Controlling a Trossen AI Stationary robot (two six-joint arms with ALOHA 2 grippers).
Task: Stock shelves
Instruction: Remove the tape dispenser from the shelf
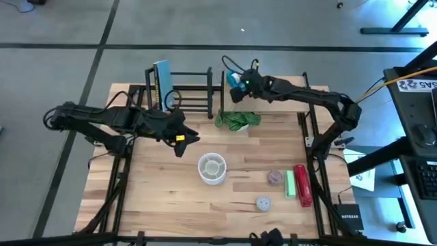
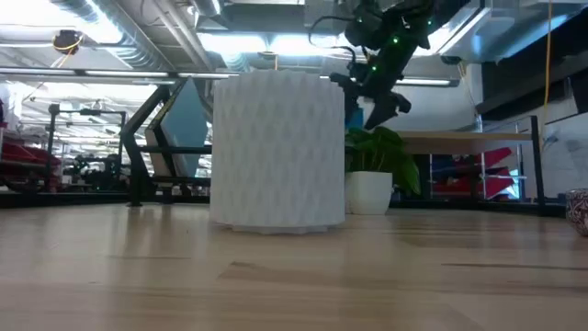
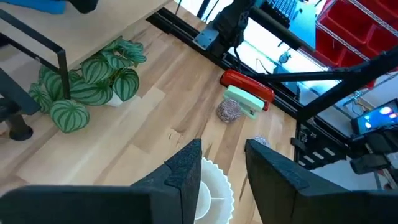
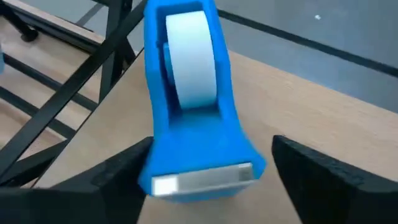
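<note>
right gripper [image 4: 208, 171] over the light-wood shelf board [image 1: 287, 102], fingers spread either side of a blue tape dispenser [image 4: 189, 106] standing on the board, likely just released or about to be gripped; can't tell which. black rack [image 1: 184, 89] alongside, holding a book [image 1: 162, 83]. left gripper [image 1: 183, 140] hovers near the white ribbed pot [image 1: 212, 168], fingers apart, empty. probably lining up for the next item.

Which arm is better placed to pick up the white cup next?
Left, probably. The left claw hangs open just beside the white cup, which shows right under its fingers in its wrist view. The right claw is far off at the wood shelf, open around the blue tape dispenser.
</note>
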